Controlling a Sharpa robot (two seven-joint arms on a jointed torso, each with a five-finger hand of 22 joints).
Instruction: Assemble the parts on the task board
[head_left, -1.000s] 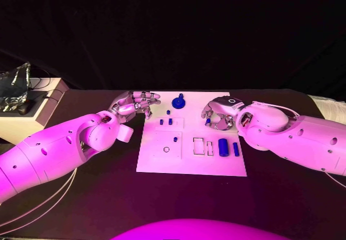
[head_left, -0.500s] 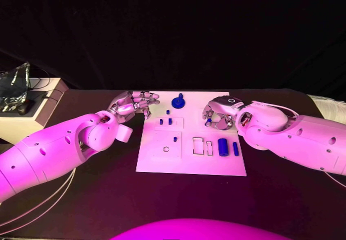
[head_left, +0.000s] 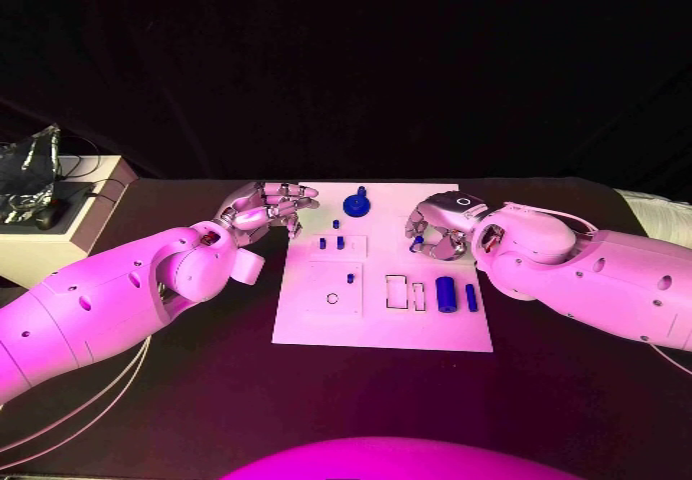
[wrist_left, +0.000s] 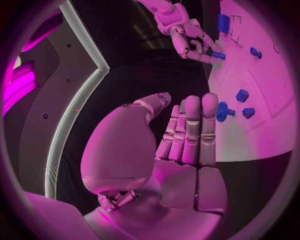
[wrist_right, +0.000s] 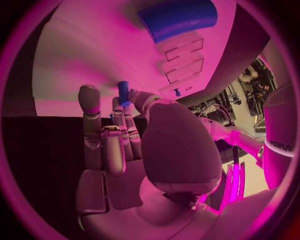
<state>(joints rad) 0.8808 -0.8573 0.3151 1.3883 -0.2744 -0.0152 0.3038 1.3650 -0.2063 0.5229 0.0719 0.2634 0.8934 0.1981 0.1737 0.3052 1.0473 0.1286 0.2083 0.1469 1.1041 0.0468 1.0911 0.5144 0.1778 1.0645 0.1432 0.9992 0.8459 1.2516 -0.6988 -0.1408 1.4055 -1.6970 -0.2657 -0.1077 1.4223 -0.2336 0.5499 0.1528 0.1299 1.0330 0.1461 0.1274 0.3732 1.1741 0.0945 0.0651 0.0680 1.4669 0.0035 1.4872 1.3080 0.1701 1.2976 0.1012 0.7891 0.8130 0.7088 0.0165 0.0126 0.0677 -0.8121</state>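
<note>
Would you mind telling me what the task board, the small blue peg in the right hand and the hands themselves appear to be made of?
Task board: probably matte plastic or painted sheet; flat, even, with clean cut-outs.
Blue peg, pinched by the right hand: likely moulded plastic; uniform colour, soft sheen.
Hands, also the left hand: metallic-looking silver shells, smooth and glossy; metal or coated plastic, hard to tell.

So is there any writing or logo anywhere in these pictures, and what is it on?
"sharpa": upside down on the white casing at the edge of the right wrist view, small but just readable.
Flat white rectangular task board: outlines and holes, no readable text.
Small blue plastic parts: no markings visible.
</note>
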